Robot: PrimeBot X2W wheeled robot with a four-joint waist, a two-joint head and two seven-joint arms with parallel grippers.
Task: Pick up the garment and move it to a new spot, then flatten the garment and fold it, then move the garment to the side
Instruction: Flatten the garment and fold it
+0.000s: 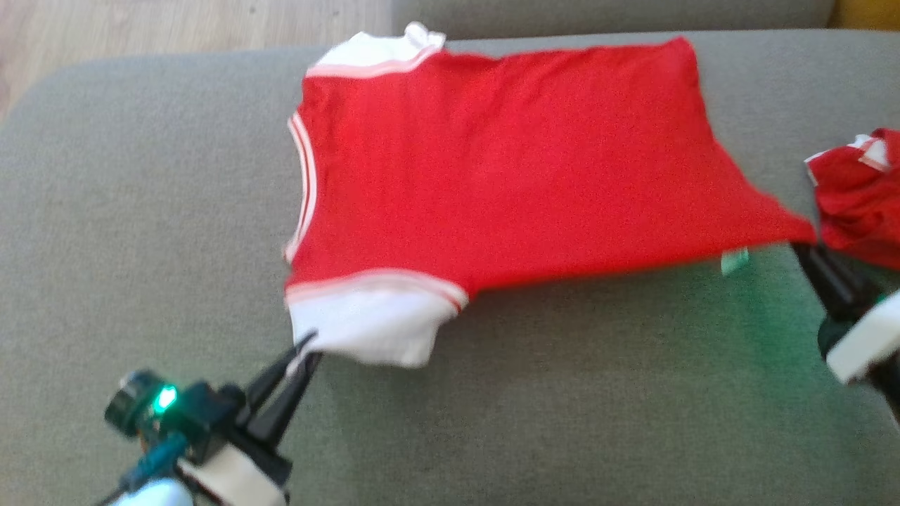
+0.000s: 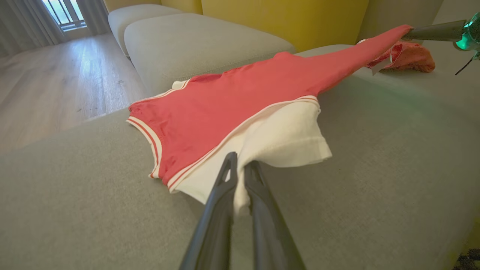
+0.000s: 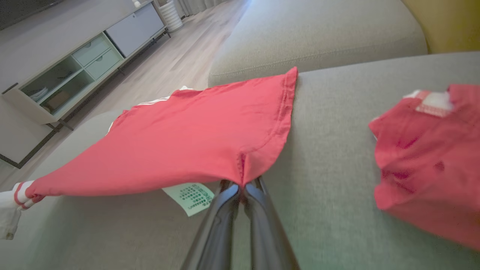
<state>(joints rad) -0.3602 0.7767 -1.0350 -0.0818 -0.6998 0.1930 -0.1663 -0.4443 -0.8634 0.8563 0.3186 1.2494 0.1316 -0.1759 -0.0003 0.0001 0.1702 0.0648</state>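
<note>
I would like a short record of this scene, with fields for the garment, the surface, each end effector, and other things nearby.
garment: red fabric T-shirt with white sleeves, spread out, stretched between both end effectors
surface: grey fabric sofa cushion
left end effector: shut on the near white sleeve
right end effector: shut on the hem corner, beside the pale green care label
nearby: crumpled red garment, apart from the T-shirt, on the robot's right

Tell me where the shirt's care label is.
In the right wrist view the label hangs under the pinched corner of the shirt, just left of the right gripper, above the sofa.
</note>
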